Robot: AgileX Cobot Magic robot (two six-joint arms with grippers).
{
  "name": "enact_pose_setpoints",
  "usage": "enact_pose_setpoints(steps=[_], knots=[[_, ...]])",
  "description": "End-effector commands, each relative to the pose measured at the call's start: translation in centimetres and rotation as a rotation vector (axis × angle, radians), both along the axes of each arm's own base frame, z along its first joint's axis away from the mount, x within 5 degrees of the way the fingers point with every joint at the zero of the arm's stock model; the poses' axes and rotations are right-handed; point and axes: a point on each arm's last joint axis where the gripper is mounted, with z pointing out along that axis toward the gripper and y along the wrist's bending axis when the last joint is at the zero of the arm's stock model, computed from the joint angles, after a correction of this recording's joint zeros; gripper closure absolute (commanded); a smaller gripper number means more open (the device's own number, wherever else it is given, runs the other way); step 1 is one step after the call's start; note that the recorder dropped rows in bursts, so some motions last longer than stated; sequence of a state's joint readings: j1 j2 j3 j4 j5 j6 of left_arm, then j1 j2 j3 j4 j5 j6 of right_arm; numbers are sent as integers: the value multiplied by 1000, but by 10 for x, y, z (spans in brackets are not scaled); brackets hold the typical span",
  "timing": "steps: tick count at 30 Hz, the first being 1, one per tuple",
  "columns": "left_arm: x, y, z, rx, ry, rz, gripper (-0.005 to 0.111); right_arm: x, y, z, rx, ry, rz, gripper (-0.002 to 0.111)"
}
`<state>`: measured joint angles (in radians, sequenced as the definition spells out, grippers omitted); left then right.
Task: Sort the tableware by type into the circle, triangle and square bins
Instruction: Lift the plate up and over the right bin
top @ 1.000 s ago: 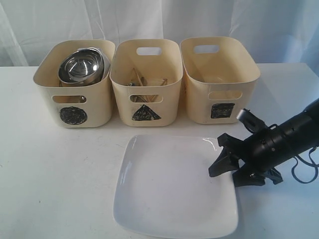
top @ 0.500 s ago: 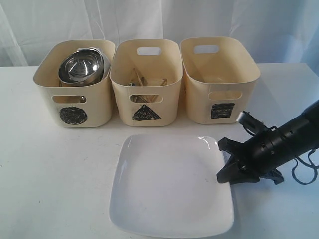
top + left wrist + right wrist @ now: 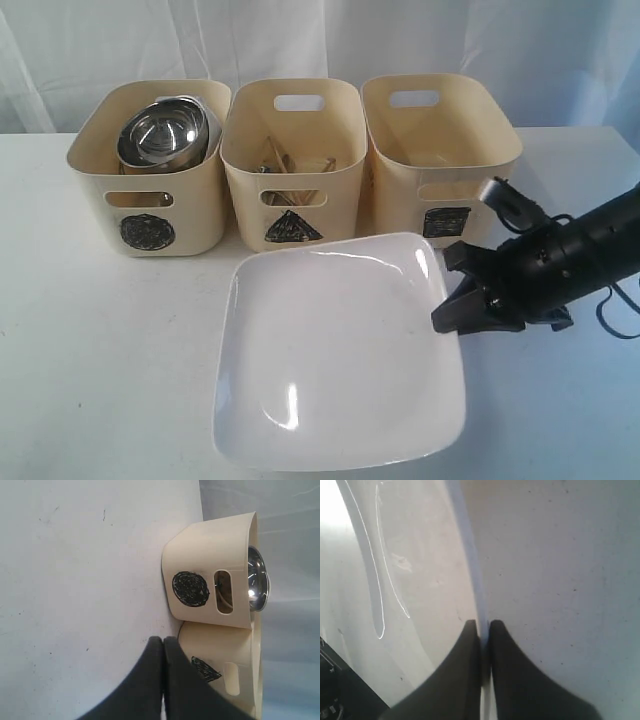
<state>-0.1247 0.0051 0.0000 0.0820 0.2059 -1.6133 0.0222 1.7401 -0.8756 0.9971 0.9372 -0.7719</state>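
Right gripper [image 3: 440, 320] is pinching the large white square plate [image 3: 330, 370] by its rim.
The plate is tilting up at that edge; left gripper [image 3: 163, 642] is pressing together, empty.

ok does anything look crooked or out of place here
Only the white plate: it sits tilted, its right edge pinched in the right gripper and raised off the table. The three bins stand upright in a row, nothing spilled.

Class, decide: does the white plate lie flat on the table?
No: the right pincer grips the plate by its edge, holding that side off the table.
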Motion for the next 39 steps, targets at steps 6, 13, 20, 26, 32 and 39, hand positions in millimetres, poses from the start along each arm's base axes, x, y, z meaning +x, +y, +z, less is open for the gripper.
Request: enact_pose_setpoints(steps=[6, 13, 20, 26, 32, 39], knots=[[0, 0, 0, 10, -3, 2, 107, -13, 3, 39, 68, -83, 26, 108], [0, 0, 0, 10, -3, 2, 107, -21, 3, 73, 75, -202, 0, 108], [0, 0, 0, 10, -3, 2, 107, -22, 1, 125, 80, -377, -49, 108], [0, 0, 0, 10, -3, 2, 107, 1, -9, 166, 16, -579, -229, 108], [0, 0, 0, 10, -3, 2, 107, 20, -26, 189, -67, -768, -440, 108], [0, 0, 0, 10, -3, 2, 107, 30, -42, 197, -153, -901, -612, 108]])
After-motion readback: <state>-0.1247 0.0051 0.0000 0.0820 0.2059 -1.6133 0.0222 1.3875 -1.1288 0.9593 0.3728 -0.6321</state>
